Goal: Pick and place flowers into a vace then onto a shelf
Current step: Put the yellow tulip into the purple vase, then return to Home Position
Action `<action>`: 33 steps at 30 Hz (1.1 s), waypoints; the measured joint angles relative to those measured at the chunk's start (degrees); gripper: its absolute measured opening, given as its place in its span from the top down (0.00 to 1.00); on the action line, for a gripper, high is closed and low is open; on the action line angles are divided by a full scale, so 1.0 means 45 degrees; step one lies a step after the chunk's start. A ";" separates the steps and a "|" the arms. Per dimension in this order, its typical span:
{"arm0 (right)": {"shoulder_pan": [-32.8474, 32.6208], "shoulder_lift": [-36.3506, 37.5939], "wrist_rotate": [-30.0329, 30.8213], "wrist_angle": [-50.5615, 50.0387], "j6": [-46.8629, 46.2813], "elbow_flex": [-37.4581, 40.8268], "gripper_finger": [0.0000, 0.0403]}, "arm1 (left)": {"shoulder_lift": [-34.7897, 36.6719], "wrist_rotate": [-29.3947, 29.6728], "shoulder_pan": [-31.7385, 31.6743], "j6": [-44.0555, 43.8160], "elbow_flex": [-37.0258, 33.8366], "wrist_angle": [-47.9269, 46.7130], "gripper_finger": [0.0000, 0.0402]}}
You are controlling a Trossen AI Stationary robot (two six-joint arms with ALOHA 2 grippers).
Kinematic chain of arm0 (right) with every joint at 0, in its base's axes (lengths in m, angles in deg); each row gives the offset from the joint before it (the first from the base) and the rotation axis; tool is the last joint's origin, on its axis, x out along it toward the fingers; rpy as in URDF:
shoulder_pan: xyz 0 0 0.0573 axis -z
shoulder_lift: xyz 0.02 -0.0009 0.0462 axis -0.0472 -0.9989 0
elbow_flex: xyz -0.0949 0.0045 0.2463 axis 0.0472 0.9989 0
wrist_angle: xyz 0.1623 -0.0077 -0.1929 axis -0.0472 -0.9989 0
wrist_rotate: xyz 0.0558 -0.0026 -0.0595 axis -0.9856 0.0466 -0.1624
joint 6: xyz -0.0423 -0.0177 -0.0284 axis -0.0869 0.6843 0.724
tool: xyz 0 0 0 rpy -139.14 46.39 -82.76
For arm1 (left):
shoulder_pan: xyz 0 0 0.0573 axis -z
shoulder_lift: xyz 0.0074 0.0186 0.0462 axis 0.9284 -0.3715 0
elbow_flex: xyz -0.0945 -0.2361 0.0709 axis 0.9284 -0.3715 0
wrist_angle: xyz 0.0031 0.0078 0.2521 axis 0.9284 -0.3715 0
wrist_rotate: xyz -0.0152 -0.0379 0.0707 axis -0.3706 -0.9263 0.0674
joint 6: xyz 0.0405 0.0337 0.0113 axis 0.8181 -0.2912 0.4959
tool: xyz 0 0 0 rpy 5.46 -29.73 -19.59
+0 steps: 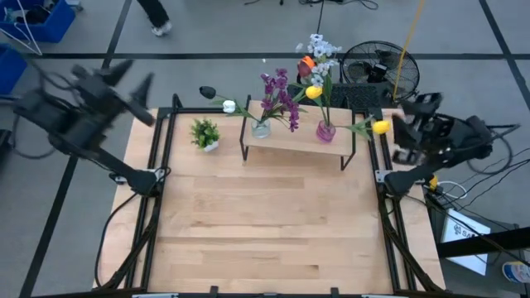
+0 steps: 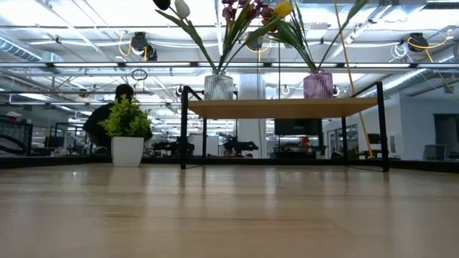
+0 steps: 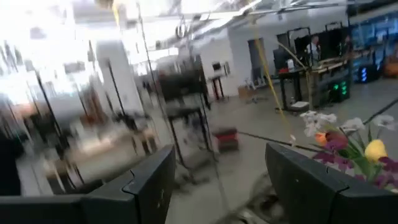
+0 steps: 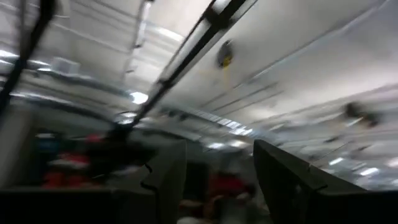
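Observation:
The shelf (image 1: pixel 298 142) (image 2: pixel 283 107) stands at the table's far middle. On it are a clear vase (image 1: pixel 260 128) (image 2: pixel 219 87) and a pink vase (image 1: pixel 325 131) (image 2: pixel 318 84), each resting on its base. The flowers (image 1: pixel 286 91) (image 2: pixel 240 14) (image 3: pixel 348 143) stick into both vases by their stems: purple, dark and white heads in the clear one, white, orange and yellow heads in the pink one. My left gripper (image 1: pixel 132 83) (image 3: pixel 217 180) is open, raised off the table's far-left corner. My right gripper (image 1: pixel 406 124) (image 4: pixel 217 180) is open, raised beside the table's far-right edge, and tipped up at the ceiling.
A small potted plant (image 1: pixel 204 134) (image 2: pixel 128 136) stands left of the shelf. A black fan (image 1: pixel 368 66) sits beyond the table's far edge. Black rails (image 1: pixel 153 190) run along both table sides. A person (image 2: pixel 118 107) shows behind the plant. Bare wood lies between the shelf and the near edge.

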 joint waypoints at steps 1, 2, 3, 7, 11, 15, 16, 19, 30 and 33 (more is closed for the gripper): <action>-0.0225 0.0420 -0.0352 -0.1508 -0.1254 -0.0009 0.55 | 0.0365 0.0383 0.0143 -0.0409 0.0000 -0.0138 0.36; -0.0434 0.0795 -0.0900 -0.3075 -0.2311 -0.0007 0.55 | 0.0735 0.0790 0.0284 -0.0784 -0.0024 -0.0452 0.36; -0.0602 0.1131 -0.1543 -0.4533 -0.3136 0.0002 0.55 | 0.1129 0.1105 0.0392 -0.1114 -0.0097 -0.1018 0.36; -0.0973 0.2256 -0.3200 -0.8330 -0.6520 0.0025 0.56 | 0.2775 0.1573 0.0920 -0.3422 -0.0496 -0.4416 0.36; -0.0979 0.2957 -0.3157 -1.0538 -0.8486 0.0064 0.60 | 0.4630 -0.0544 0.1658 -0.8952 -0.1325 -1.0266 0.36; -0.0969 0.3338 -0.2550 -1.0884 -0.9374 0.0552 0.62 | 0.6239 -0.6757 0.2061 -1.5338 -0.2566 -1.4592 0.36; -0.0965 0.3392 -0.2545 -1.0845 -0.9855 0.0717 0.62 | 0.6377 -0.7847 0.2139 -1.6336 -0.3136 -1.4773 0.36; -0.0968 0.3332 -0.2524 -1.0799 -1.0755 0.1410 0.62 | 0.6507 -1.0253 0.2185 -1.7737 -0.4992 -1.4410 0.36; -0.0965 0.4833 -0.2115 -0.7315 -0.9303 0.5430 0.60 | 0.6874 -0.9448 0.2160 -1.7191 -1.0242 -1.0881 0.36; -0.0965 0.5950 -0.2286 -0.7289 -0.9326 0.6102 0.60 | 0.7556 -0.9632 0.2155 -1.6989 -1.0763 -1.0916 0.36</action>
